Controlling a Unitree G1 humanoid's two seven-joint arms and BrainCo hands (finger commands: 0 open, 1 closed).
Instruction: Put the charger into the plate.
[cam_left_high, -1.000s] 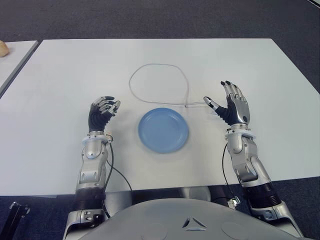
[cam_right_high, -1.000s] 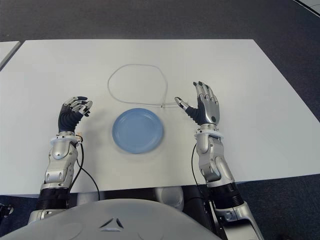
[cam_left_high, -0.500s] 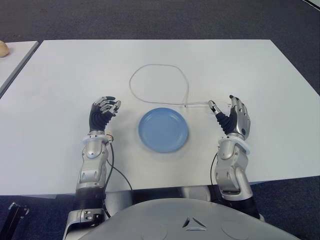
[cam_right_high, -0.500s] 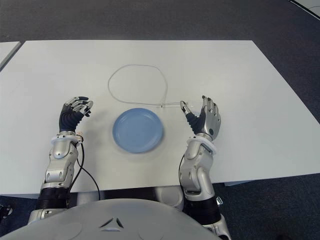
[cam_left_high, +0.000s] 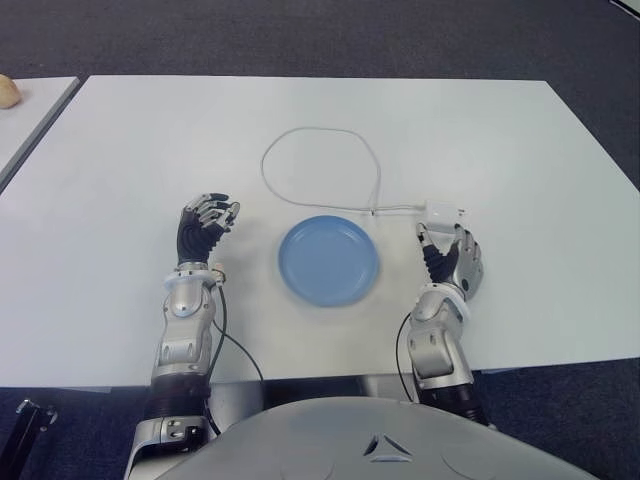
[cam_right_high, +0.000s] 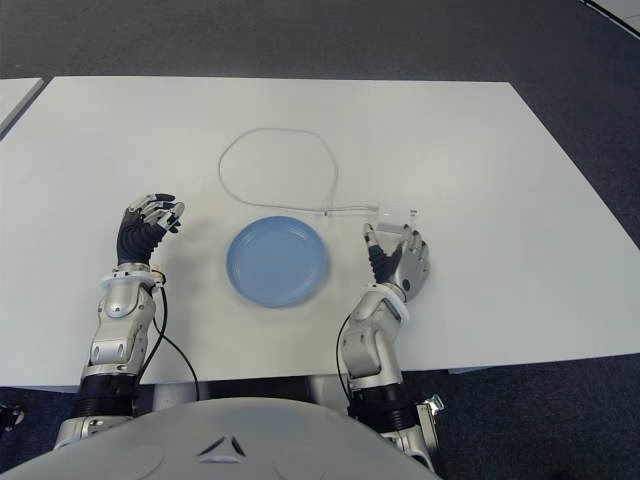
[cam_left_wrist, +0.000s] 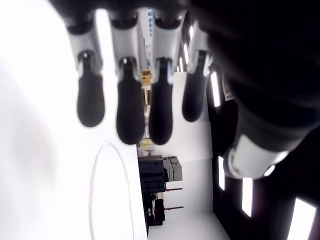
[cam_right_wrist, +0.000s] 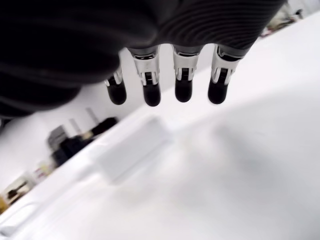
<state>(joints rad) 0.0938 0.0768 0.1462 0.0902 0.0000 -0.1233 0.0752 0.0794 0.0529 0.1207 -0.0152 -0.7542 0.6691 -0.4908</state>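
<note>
The charger (cam_left_high: 441, 210) lies on the white tabletop (cam_left_high: 520, 150), just beyond the right robot hand (cam_left_high: 452, 262) and right of the blue plate (cam_left_high: 329, 260), its cable (cam_left_high: 320, 130) looped behind the plate. We judge this the reach step: our right robot hand hangs near the charger, fingers spread and empty, though contact is hard to rule out. Next we must close around the charger. A second ago this robot hand stood higher and farther forward. The left robot hand (cam_left_high: 205, 222) shows left of the plate, loosely curled, empty.
</note>
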